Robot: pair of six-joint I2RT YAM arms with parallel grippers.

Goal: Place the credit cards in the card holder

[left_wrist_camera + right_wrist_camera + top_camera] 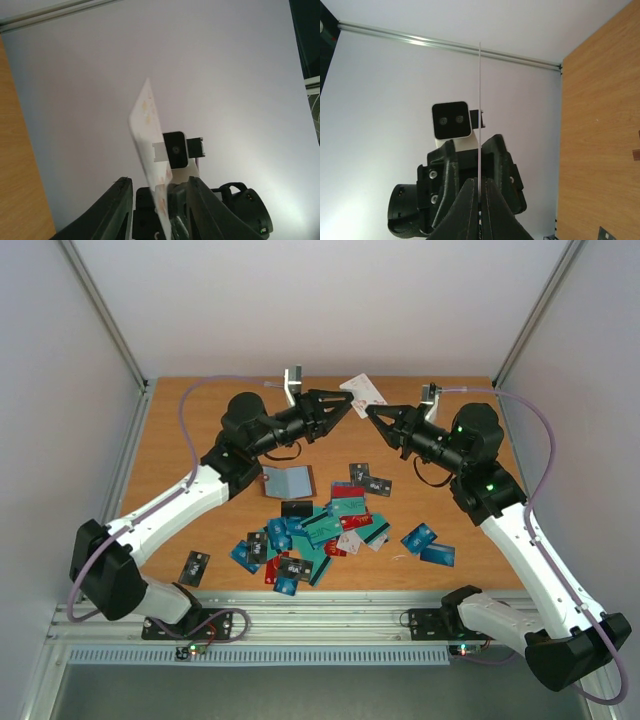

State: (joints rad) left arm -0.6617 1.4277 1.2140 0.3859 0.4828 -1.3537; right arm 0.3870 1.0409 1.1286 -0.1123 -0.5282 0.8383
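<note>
Wooden counter (180, 440) enclosed by white walls (300, 300). White card (363, 390), red-marked, clamped by right gripper (368, 411). Left gripper (349, 400) fingers parted around it. Blue, teal, red cards (320, 530) scattered.

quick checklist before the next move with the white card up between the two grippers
1. Right gripper shut on white card: ok, the card stands edge-on between its fingertips.
2. Card between the fingers of the left gripper: ok.
3. Left gripper gripping the card: not ok, its jaws stand apart on either side.
4. Card off the table: ok, it is held up over the far end.
5. Loose cards out of the way: ok, the pile lies nearer the arm bases.
6. Holder found and ready: cannot tell.
</note>
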